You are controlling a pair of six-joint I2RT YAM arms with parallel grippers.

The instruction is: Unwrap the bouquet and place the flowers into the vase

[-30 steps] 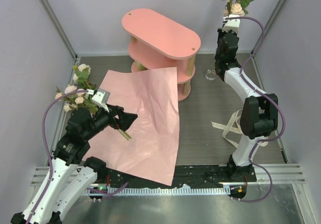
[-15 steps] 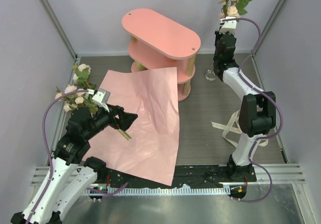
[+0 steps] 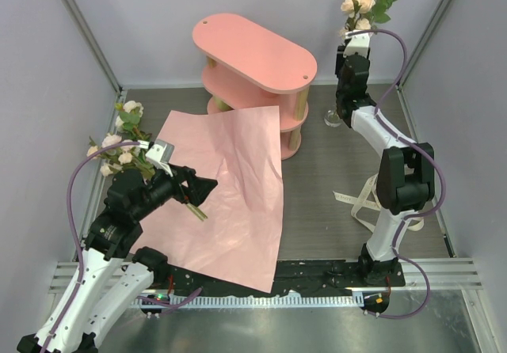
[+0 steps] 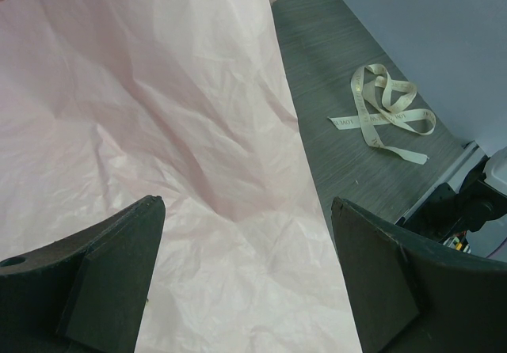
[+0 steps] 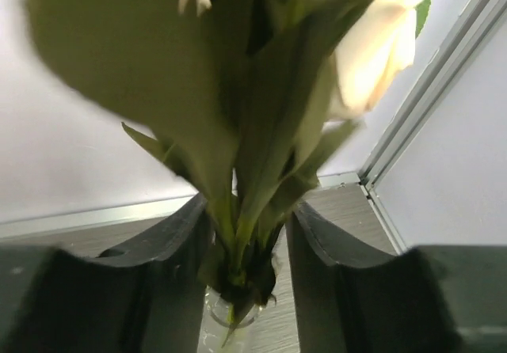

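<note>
Upper right: right gripper (image 5: pixel 247 210) straddles the flowers (image 5: pixel 238 155), stem ends entering the vase (image 5: pixel 230 315); gripping or loose, cannot tell. Lower left: left gripper (image 4: pixel 245 210) gapes over pink paper (image 4: pixel 158 92). Next, probably: free the stems straight down the narrow neck

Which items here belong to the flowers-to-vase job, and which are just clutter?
Job:
- cream and pink roses on green stems, raised far right
- small clear glass vase
- more roses, left table edge
- spread pink paper sheet, loose cream ribbon: wrapping, already off

Lying about:
- pink three-tier oval shelf
</note>
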